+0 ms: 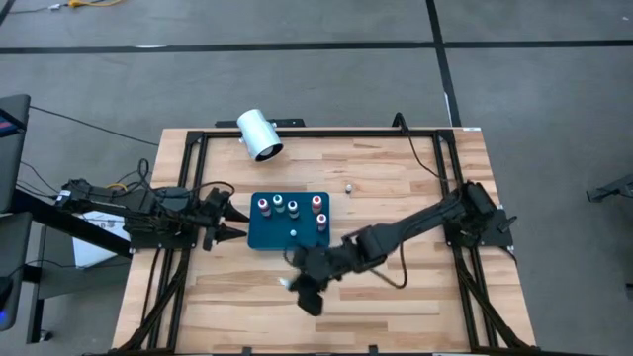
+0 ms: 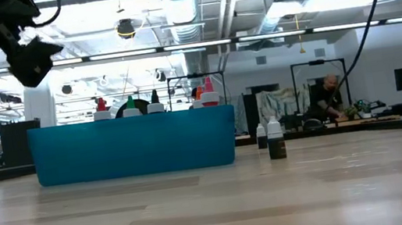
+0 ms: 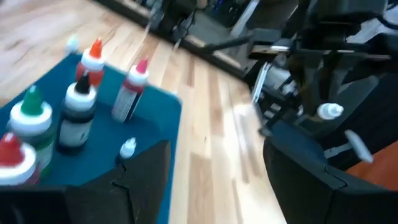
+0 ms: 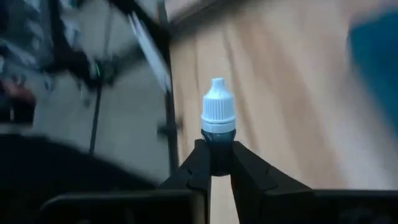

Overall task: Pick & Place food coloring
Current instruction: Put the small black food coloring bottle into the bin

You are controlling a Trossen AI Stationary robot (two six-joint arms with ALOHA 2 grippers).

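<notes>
Teal tray (image 1: 265,237) sits near the middle of the wooden tabletop (image 1: 415,297) and serves as the reference. Standing upright on the tray: a row of small food coloring bottles, one with a red top (image 1: 263,205), one with a green top (image 1: 278,201), one with a dark top (image 1: 293,207), then two more red- or pink-topped ones toward the tray's right end (image 1: 316,203) (image 1: 321,220). A small dark bottle with a white cap stands on the tray in front of that row. Two more small bottles stand on the tabletop just beyond the tray's far right corner; the low view shows them to the right of the tray with dark bodies and pale caps (image 2: 275,141). Right gripper (image 1: 297,285) hangs over the tabletop just off the tray's near right corner, its jaws pinching a little bottle with a white ribbed cap (image 4: 217,115) by the dark body, cap pointing outward from the fingers. Left gripper (image 1: 229,220) sits just beside the tray's left edge, jaws spread wide, nothing between them. A large white cylinder (image 1: 260,134) lies on its side well beyond the tray's far left corner, at the tabletop's edge. A person (image 2: 330,98) shows far off in the room behind.
</notes>
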